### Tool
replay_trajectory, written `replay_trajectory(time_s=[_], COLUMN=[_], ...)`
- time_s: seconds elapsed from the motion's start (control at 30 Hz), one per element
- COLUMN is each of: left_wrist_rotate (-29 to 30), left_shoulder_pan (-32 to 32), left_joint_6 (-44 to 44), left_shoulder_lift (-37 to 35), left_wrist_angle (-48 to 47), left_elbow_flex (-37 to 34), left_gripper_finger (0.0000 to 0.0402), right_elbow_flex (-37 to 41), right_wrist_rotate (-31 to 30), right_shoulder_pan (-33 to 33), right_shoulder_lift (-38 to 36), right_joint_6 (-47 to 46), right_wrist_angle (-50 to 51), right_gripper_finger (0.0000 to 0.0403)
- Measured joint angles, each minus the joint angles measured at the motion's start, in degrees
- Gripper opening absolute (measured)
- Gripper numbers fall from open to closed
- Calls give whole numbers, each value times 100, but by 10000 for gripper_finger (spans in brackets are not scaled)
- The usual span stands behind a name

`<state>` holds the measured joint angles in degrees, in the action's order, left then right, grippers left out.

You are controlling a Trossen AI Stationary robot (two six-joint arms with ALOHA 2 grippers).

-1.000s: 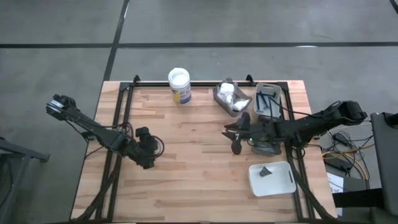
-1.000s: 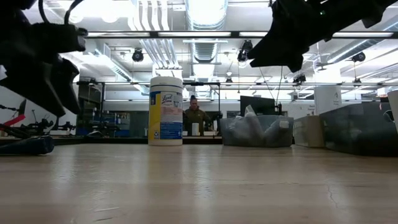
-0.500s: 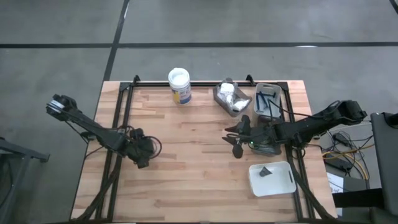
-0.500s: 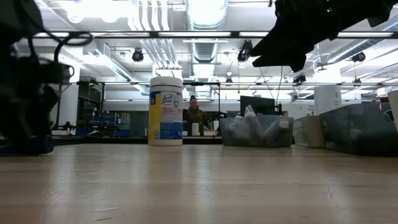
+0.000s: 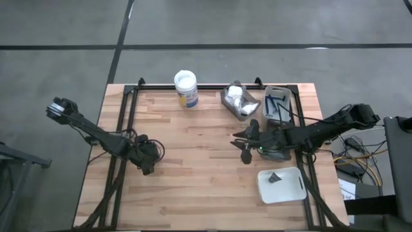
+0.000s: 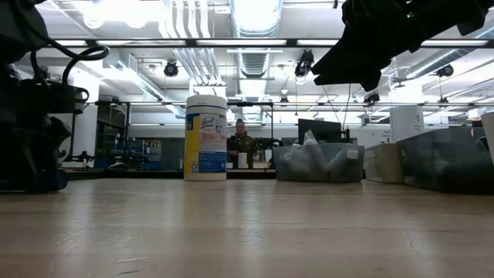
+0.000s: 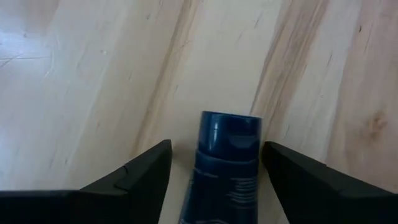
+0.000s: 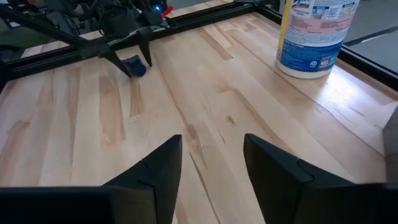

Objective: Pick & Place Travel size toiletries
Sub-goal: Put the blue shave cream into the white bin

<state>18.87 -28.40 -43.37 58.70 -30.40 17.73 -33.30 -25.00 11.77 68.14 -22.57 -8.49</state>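
A dark blue tube [image 7: 227, 163] lies flat on the wooden table near its left side, cap end pointing away from my left wrist. My left gripper [image 5: 146, 165] is low over it, slanting down and open, with one finger on each side of the tube and a little bare wood showing between them. The right wrist view shows the same tube [image 8: 134, 65] between those fingers. My right gripper [image 5: 246, 147] hangs open above the table's right half, with nothing between its fingers [image 8: 211, 155].
A white-lidded jar [image 5: 185, 88] stands at the far edge. Right of it are a grey tray [image 5: 226, 100] of white packets and a grey tray [image 5: 288, 103] with blue sticks. A white tray [image 5: 290, 188] at the near right holds a dark item [image 5: 275, 178]. Bare wood lies between the arms.
My left gripper has come down toward the table and a little toward its left edge, and now stands low astride the blue tube. The tube has not moved.
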Motion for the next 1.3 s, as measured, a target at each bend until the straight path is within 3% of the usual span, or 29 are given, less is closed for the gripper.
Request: replay_trajectory(time_s=[0.57,1.3], left_wrist_rotate=[-22,338], left_shoulder_pan=[-4,4], left_joint_6=[-18,492], left_shoulder_lift=[2,7], left_wrist_angle=[70,1174], left_elbow_flex=[-4,-19], left_gripper_finger=[163,154], right_elbow_flex=[0,87], right_wrist_rotate=[-1,-6], right_shoulder_pan=[0,0], right_shoulder_lift=[0,7], right_joint_6=[2,2], right_wrist_angle=[7,9], right_gripper_finger=[113,42])
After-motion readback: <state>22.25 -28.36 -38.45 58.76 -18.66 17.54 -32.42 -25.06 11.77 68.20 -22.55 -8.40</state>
